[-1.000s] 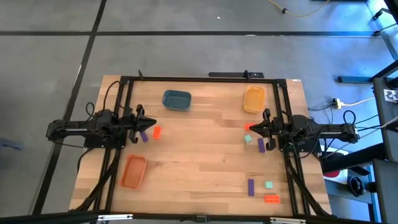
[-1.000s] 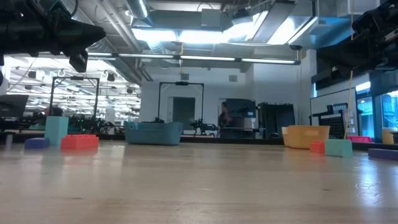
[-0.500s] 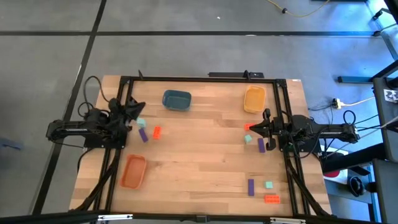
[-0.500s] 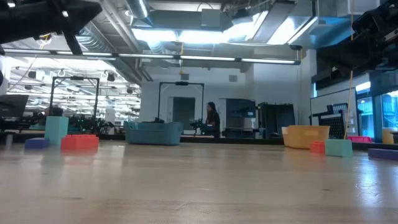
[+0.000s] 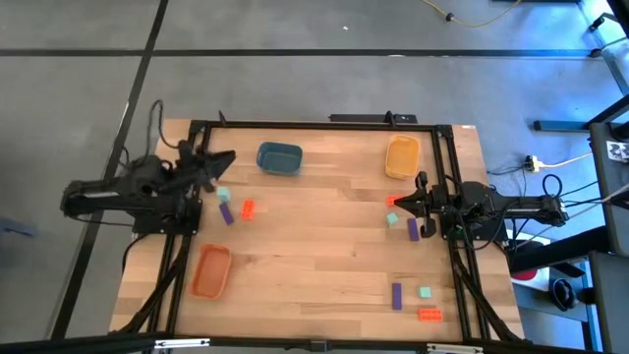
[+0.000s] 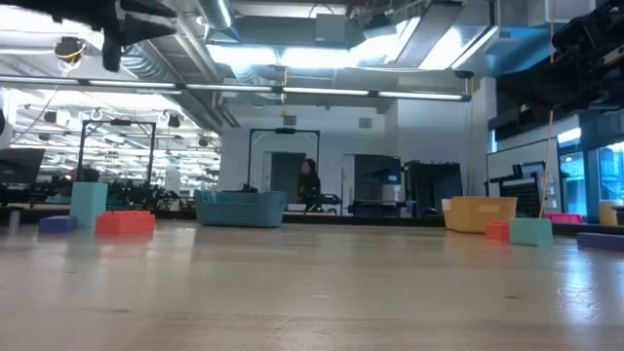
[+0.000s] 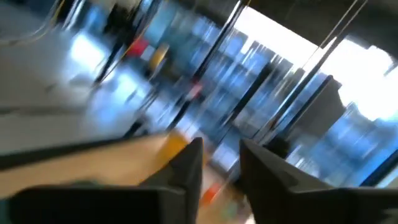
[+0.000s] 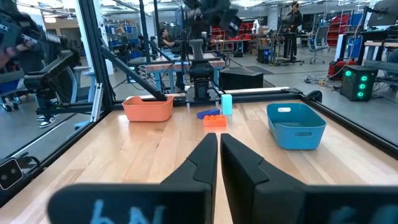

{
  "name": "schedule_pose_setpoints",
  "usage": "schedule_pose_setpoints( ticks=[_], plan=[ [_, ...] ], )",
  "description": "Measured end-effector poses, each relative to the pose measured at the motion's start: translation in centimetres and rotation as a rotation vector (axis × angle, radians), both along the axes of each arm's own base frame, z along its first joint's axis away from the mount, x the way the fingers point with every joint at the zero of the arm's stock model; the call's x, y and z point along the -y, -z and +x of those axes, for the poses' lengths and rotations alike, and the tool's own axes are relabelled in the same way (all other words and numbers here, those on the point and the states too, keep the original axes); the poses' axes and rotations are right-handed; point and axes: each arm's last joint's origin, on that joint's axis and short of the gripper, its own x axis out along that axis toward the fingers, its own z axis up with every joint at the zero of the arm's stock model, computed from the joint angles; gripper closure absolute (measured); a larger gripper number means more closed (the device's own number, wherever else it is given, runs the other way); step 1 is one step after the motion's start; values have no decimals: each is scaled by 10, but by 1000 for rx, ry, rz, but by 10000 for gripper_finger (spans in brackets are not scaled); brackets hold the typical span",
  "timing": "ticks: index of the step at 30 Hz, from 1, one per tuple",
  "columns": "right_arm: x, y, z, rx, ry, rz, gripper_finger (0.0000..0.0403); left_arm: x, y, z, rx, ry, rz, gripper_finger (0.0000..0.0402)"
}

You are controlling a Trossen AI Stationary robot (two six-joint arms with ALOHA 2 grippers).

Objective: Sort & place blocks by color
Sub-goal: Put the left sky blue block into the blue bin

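Small orange-red, purple and teal blocks sit on the wooden table in three groups. One group is by my left arm: teal (image 5: 223, 194), purple (image 5: 227, 212), orange-red (image 5: 248, 207). A second lies by my right gripper: orange-red (image 5: 392, 201), teal (image 5: 392, 219), purple (image 5: 413, 229). The third is at the near right: purple (image 5: 396, 295), teal (image 5: 425, 292), orange-red (image 5: 428, 314). My left gripper (image 5: 224, 158) is open, raised above the table's far left, beside the blue tray (image 5: 279, 158). My right gripper (image 5: 397, 204) is shut, hovering over the second group.
The yellow-orange tray (image 5: 401, 156) sits at the far right and the orange tray (image 5: 210, 270) at the near left. A black frame (image 5: 314, 125) borders the table. Bare wood (image 5: 314, 246) spans the middle. A person (image 6: 308, 185) walks in the room beyond.
My left gripper has lifted away from the blocks by it, swinging up and toward the far edge with its fingers tipping upward, which uncovers the teal block. The blocks have stayed in place. The person in the background has walked left.
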Motion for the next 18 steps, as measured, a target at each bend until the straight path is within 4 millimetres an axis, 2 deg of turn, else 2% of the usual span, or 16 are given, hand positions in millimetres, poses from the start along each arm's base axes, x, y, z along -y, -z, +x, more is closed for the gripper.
schedule_pose_setpoints(
  ticks=[4,8,11,18],
  plan=[
    [0,0,0,0,0,0,378,-4,-20,-3,-370,-81,-153,221],
    [0,0,0,-1,0,0,378,-8,-19,-4,-713,-229,-424,181],
    [0,0,0,0,0,0,378,-9,-12,2,-888,-282,-613,172],
    [0,0,0,0,0,0,378,-16,12,32,-1037,-348,-740,171]
  ],
)
